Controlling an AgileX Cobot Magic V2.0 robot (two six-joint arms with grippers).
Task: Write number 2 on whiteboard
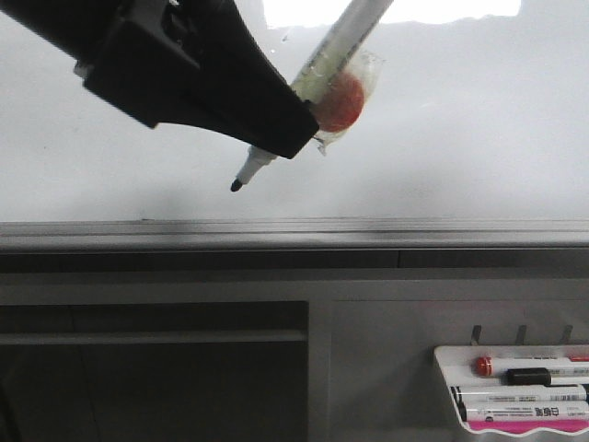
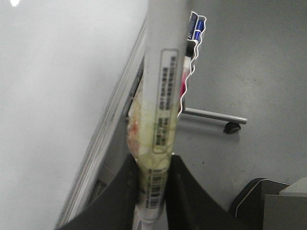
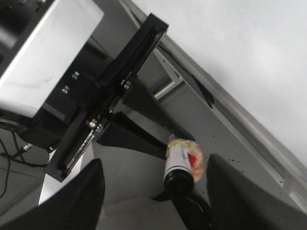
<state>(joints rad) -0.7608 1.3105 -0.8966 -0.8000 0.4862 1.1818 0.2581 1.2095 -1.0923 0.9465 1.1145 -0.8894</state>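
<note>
Glossy board: the whiteboard (image 1: 479, 120) fills the upper part of the front view, pale grey-white, with its grey metal rail (image 1: 368, 230) running along the lower edge; no marker line shows anywhere on it.
Number 2: not visible in any view, so I judge the writing not yet begun, or at most about to begin.
Left gripper: the left gripper (image 1: 267, 124) is clamped on a whiteboard marker (image 1: 336, 46), its black fingers (image 2: 120, 201) pressing either side of the barrel in the left wrist view.
Marker: white barrel with a barcode label, wrapped in clear film with a red patch (image 1: 340, 101); the cap is off and the dark tip (image 1: 237, 185) points down and left, low on the board just above the rail.
Contact: whether the tip touches the surface I cannot tell.
Right gripper: the right gripper (image 3: 153, 191) stands spread wide with nothing between its fingers; it looks from behind at the marker's dark end and the left arm, well apart from the board.
What is left: the whole figure, curve, diagonal and base stroke.
Surroundings: a white marker tray (image 1: 515, 391) hangs below right, holding spare markers and a pink strip.
In the way: nothing lies on the board; starting so low leaves little room above the rail for the figure.
</note>
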